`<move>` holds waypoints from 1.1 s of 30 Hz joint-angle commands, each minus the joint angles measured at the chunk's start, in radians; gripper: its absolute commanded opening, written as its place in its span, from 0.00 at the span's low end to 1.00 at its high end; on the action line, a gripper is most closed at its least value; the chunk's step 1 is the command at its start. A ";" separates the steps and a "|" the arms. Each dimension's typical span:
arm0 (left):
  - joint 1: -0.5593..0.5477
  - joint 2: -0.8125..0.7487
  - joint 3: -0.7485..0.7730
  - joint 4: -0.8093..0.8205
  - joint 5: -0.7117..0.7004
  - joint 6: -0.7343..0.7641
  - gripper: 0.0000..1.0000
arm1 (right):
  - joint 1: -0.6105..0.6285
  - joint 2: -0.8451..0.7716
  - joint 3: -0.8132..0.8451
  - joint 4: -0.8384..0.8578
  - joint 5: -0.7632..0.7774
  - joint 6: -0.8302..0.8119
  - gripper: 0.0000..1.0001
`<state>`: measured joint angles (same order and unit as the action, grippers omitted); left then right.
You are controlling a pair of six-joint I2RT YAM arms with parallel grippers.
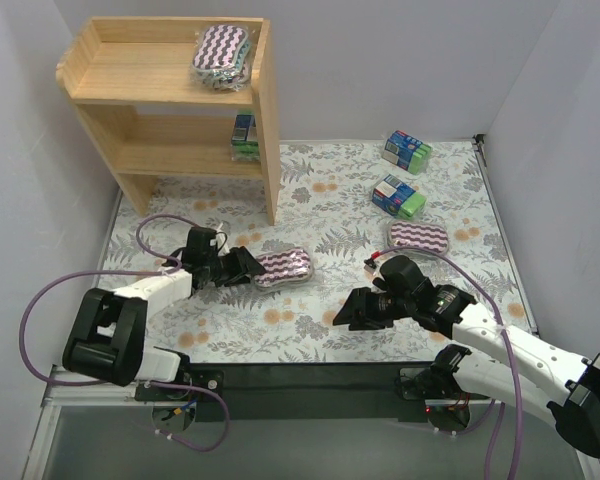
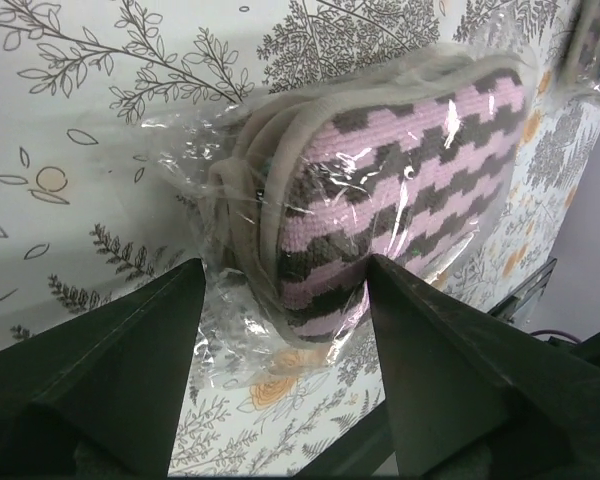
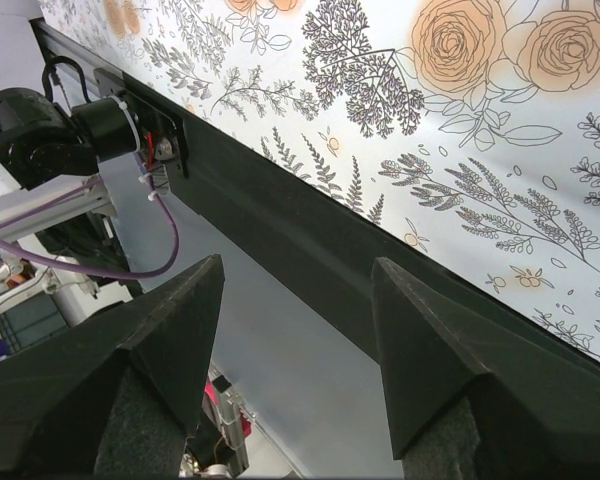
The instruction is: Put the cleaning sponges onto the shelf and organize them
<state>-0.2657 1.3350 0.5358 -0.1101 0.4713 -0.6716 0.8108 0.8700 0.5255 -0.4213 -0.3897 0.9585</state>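
Light-wood two-tier shelf (image 1: pixel 140 75): top tier's left side is lying open; oval purple-zigzag wrapped sponge (image 1: pixel 223 52) is occupying its right corner; blue-green wrapped pack (image 1: pixel 244 137) is blocking lower tier's right end.

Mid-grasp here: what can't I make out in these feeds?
Left wrist: whether the left gripper grips the sponge yet; crinkled wrap hides contact.
Top external: blue-green pack on the lower tier, partly behind the shelf side panel.
Right wrist: no sponges, only cloth and table edge.

Bright, even overhead light. Soft shadow beneath the shelf (image 1: pixel 150 70) at the table's (image 1: pixel 330 330) far-left corner. Glare streaks on the sponge (image 2: pixel 410 180) wrap. Top view sharp.
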 commanded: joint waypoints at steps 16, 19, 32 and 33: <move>0.010 -0.230 0.059 -0.277 -0.134 -0.097 0.00 | -0.009 -0.054 0.034 -0.086 0.035 -0.029 0.52; 0.023 -0.348 0.186 -0.610 -0.259 -0.180 0.00 | -0.012 -0.066 0.044 -0.100 0.035 -0.029 0.52; 0.034 -0.521 0.841 -1.209 -0.795 -0.567 0.00 | -0.028 -0.063 0.079 -0.125 0.029 -0.049 0.51; 0.036 -0.511 0.868 -1.218 -0.824 -0.580 0.00 | -0.030 -0.062 0.083 -0.126 0.029 -0.050 0.51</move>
<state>-0.2344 0.8009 1.3319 -1.1591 -0.1722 -1.1347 0.7872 0.8089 0.5591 -0.5304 -0.3656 0.9314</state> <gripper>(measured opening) 0.009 0.515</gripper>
